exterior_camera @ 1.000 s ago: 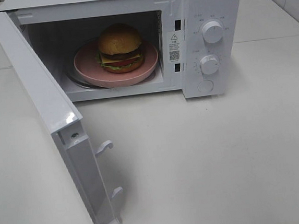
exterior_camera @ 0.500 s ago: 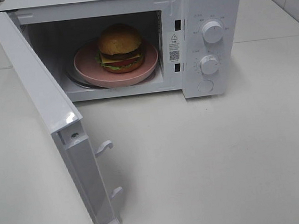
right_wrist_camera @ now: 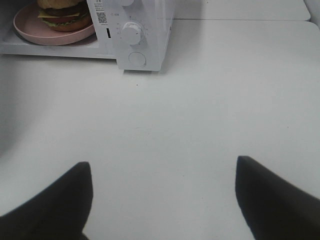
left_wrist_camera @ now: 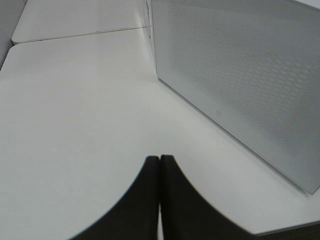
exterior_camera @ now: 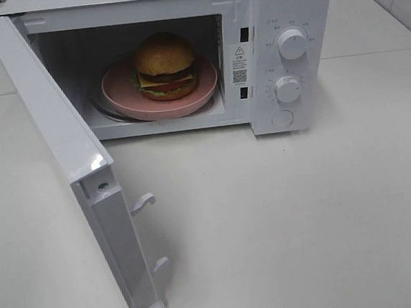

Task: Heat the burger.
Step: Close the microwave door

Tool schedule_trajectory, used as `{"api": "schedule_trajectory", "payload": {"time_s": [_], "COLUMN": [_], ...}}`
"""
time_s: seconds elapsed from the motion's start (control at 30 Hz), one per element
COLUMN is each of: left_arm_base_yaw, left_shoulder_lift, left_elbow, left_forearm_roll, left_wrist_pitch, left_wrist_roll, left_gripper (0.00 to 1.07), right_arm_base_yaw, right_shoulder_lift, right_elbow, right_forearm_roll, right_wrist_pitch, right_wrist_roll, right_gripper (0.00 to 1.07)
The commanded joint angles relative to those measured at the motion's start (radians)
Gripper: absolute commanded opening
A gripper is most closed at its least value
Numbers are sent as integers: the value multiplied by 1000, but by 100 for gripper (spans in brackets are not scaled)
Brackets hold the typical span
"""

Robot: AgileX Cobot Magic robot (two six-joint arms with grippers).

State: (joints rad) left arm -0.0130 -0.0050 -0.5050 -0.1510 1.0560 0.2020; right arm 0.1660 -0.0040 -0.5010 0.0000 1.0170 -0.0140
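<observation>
Burger [exterior_camera: 165, 65] on pink plate [exterior_camera: 125, 96] inside microwave [exterior_camera: 294, 16], far side of surface [exterior_camera: 305, 217]; door [exterior_camera: 52, 131] open (swung near-left). L hand [left_wrist_camera: 160, 159] closed, beside door. R hand [right_wrist_camera: 163, 166] wide open above surface, gripping nothing.

The left gripper [left_wrist_camera: 160, 159] hangs over a white table [left_wrist_camera: 75, 125], its two dark fingers [left_wrist_camera: 135, 205] pressed flat together with nothing between them. Ahead of the fingertips and off to one side stands a microwave door [left_wrist_camera: 240, 75], a pale panel covered in a fine grid of dots. Whether its lower edge touches the surface cannot be told. Farther off, a thin seam [left_wrist_camera: 75, 36] crosses the surface where a second tabletop [left_wrist_camera: 75, 17] butts against the first. A dark strip [left_wrist_camera: 295, 232] shows past the table's near edge.
</observation>
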Motion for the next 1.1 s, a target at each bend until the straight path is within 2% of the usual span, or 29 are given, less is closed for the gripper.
{"api": "schedule_trajectory", "payload": {"time_s": [0.03,0.17,0.3,0.4,0.43,0.57,0.63,0.73,0.8,0.83,0.9,1.0,1.07,1.1], "left_arm_base_yaw": [-5,-5,-5,-5,-5,-5,-5,-5,-5,-5,-5,-5,-5,-5], "left_shoulder_lift": [-16,-16,-5,17,37,85,174,204,301,301,424,458,587,587], "left_elbow": [1,-1,-18,-22,-5,34,73,76,77,77,76,76,76,76], "left_forearm_roll": [-11,-60,-69,-91,-97,-102,-154,-167,-193,-193,-237,-256,-354,-354], "left_wrist_pitch": [-10,-14,-49,-150,-241,-353,-456,-474,-506,-506,-562,-578,-632,-632], "left_wrist_roll": [-2,-4,-4,-4,-1,-1,0,8,64,64,193,223,314,314], "left_gripper": [0,0,0,0,0,0,0,0,0,0,0,0,0,0], "right_arm_base_yaw": [-3,-3,-3,-3,-3,-3,-3,-3,-3,-3,-3,-3,-3,-3], "right_shoulder_lift": [-23,-23,-23,-23,-23,-23,-23,-23,-23,-23,-23,-23,-23,-23], "right_elbow": [3,3,3,3,3,3,3,3,3,3,3,3,3,3], "right_forearm_roll": [11,11,11,11,11,11,11,11,11,11,11,11,11,11], "right_wrist_pitch": [-17,-17,-17,-17,-17,-17,-17,-17,-17,-17,-17,-17,-17,-17], "right_wrist_roll": [-16,-16,-16,-16,-16,-16,-16,-16,-16,-16,-16,-16,-16,-16], "right_gripper": [74,74,74,74,74,74,74,74,74,74,74,74,74,74]}}
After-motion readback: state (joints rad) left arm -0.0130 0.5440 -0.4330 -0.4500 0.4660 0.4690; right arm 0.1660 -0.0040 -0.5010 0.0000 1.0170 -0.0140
